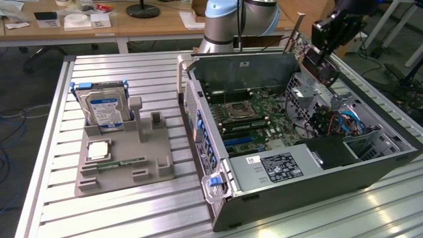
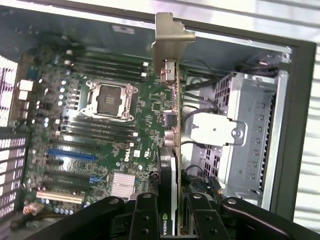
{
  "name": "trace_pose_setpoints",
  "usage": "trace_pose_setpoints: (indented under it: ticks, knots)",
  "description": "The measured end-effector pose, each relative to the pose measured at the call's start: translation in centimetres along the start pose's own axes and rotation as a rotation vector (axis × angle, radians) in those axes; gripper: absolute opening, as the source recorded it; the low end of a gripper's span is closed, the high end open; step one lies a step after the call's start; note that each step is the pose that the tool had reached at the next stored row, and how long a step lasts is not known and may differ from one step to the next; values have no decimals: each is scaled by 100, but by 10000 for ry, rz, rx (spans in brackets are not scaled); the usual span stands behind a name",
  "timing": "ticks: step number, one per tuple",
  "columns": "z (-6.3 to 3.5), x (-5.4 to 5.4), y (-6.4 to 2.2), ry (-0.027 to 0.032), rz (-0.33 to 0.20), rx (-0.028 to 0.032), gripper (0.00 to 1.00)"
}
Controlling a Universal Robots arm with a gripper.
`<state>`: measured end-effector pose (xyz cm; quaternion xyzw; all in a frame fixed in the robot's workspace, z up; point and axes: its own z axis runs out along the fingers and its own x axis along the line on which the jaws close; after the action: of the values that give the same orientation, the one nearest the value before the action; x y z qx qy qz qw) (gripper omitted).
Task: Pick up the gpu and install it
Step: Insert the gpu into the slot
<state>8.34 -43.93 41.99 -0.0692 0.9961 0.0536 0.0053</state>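
Note:
My gripper (image 1: 330,37) is shut on the gpu (image 1: 316,62) and holds it in the air over the far right corner of the open computer case (image 1: 297,198). In the wrist view the gpu (image 2: 172,150) shows edge-on between my two black fingers (image 2: 145,215). Its silver bracket (image 2: 170,45) points away from the wrist. Below the card lies the green motherboard (image 2: 125,125) with its expansion slots (image 2: 72,155). The card hangs apart from the board, between the processor socket (image 2: 110,97) and the metal drive cage (image 2: 250,130).
A grey fixture (image 1: 126,168) on the exterior view's left holds an upright hard drive (image 1: 106,109), a memory stick (image 1: 122,162) and a processor (image 1: 98,150). The arm's base (image 1: 238,20) stands behind the case. The power supply (image 1: 278,166) fills the case's near end.

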Motion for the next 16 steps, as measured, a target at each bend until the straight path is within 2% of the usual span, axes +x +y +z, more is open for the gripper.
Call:
trace_pose_setpoints:
  ticks: [16]
  knots:
    - [6, 0, -1, 282, -2640, -50, 27]
